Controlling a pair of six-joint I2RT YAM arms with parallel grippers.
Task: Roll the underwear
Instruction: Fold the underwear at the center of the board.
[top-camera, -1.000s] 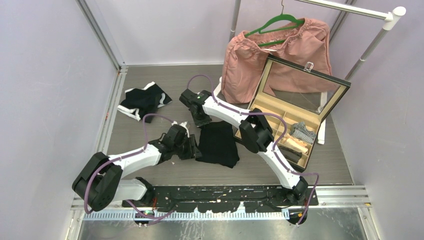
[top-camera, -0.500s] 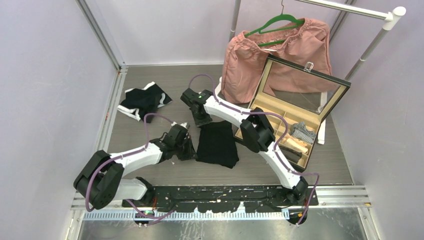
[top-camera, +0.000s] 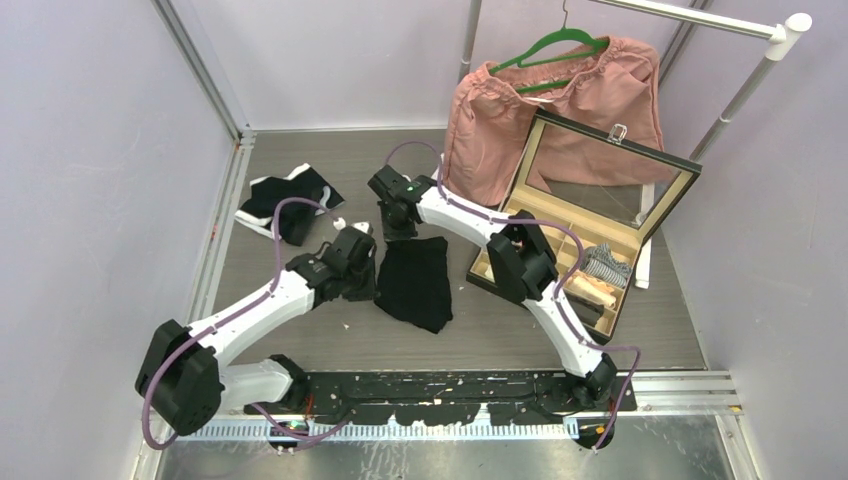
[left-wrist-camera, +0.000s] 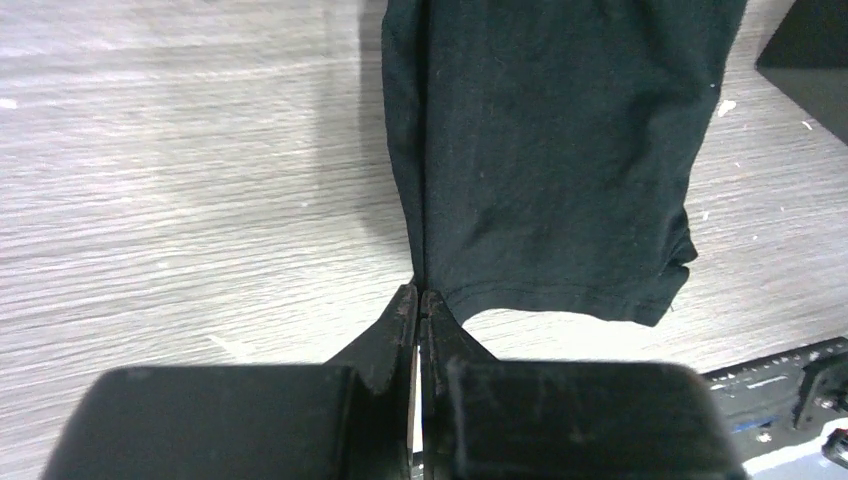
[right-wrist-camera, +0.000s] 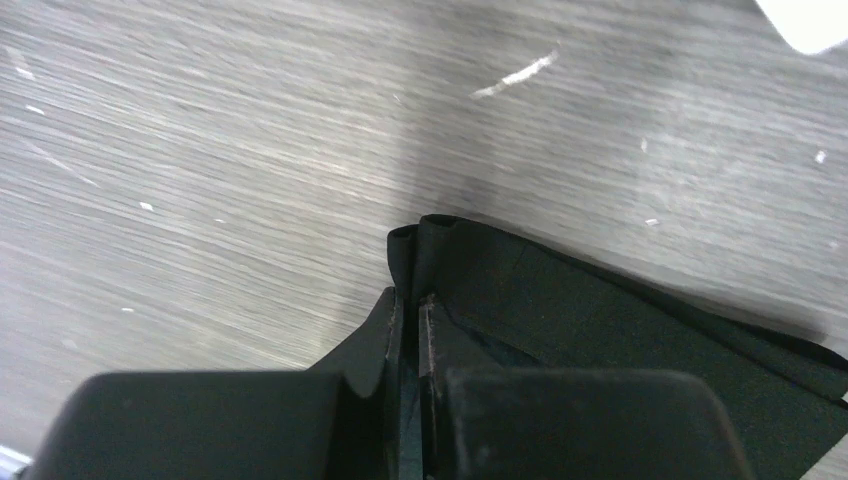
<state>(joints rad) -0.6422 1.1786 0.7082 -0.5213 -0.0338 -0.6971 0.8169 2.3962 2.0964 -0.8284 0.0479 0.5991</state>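
Top view: the left claw (top-camera: 368, 278) is closed on the left edge of the black underwear (top-camera: 415, 285), spread at the centre of the grey counter (top-camera: 300, 330); the right claw (top-camera: 398, 228) clamps its upper edge. Black-and-white underwear (top-camera: 285, 203) lies crumpled at upper left. A pink garment (top-camera: 560, 100) on a green hanger (top-camera: 548, 45) hangs at upper right, behind an open case (top-camera: 600, 215). Lilac walls (top-camera: 100, 200) enclose the counter

Left wrist view: the left claw (left-wrist-camera: 420, 305), jaws together, pinches the hem of the black underwear (left-wrist-camera: 560, 150), which fills the upper right over the wood-grain counter (left-wrist-camera: 180, 200)

Right wrist view: the right claw (right-wrist-camera: 410, 310) is shut tight on a folded corner of the black underwear (right-wrist-camera: 620, 330) at lower right, with the counter (right-wrist-camera: 200, 150) beyond
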